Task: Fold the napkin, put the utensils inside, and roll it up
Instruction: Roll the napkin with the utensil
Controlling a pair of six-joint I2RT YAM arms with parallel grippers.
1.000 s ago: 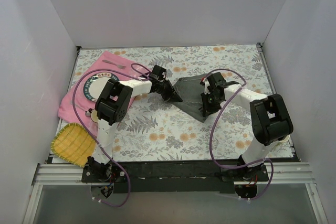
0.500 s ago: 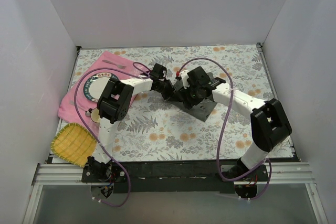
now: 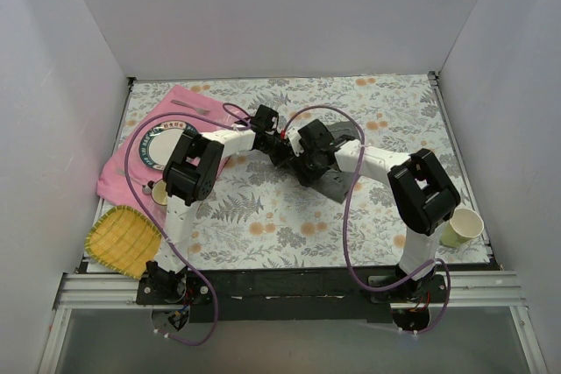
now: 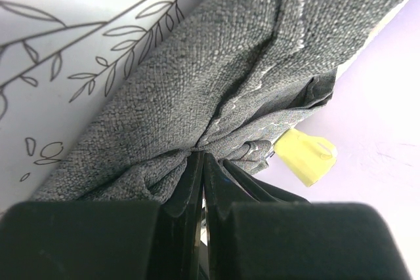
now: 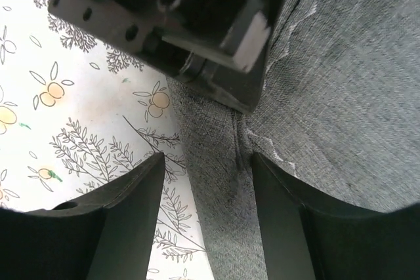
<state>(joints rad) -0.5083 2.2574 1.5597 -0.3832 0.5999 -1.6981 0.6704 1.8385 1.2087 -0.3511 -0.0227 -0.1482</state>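
The dark grey napkin (image 3: 335, 183) lies bunched on the flowered tablecloth at mid-table. My left gripper (image 3: 282, 151) is shut on a gathered edge of the napkin (image 4: 216, 77), and the cloth puckers where the jaws (image 4: 200, 157) pinch it. My right gripper (image 3: 303, 165) hangs right beside the left one, open. Its fingers (image 5: 134, 204) straddle a ridge of napkin (image 5: 223, 181) without gripping it. The left gripper's black body (image 5: 177, 18) fills the top of the right wrist view. One of the utensils, a slim silver one (image 3: 188, 106), lies on the pink placemat at the far left.
The pink placemat (image 3: 118, 172) carries a round plate (image 3: 158, 144). A yellow woven holder (image 3: 123, 238) sits at the near left, with a cup (image 3: 159, 192) behind the left arm. A paper cup (image 3: 462, 227) stands near the right arm's base. White walls close in three sides.
The right arm has swung left across the napkin to just beside the left gripper, and its jaws have opened. The left gripper has stayed shut on the cloth.
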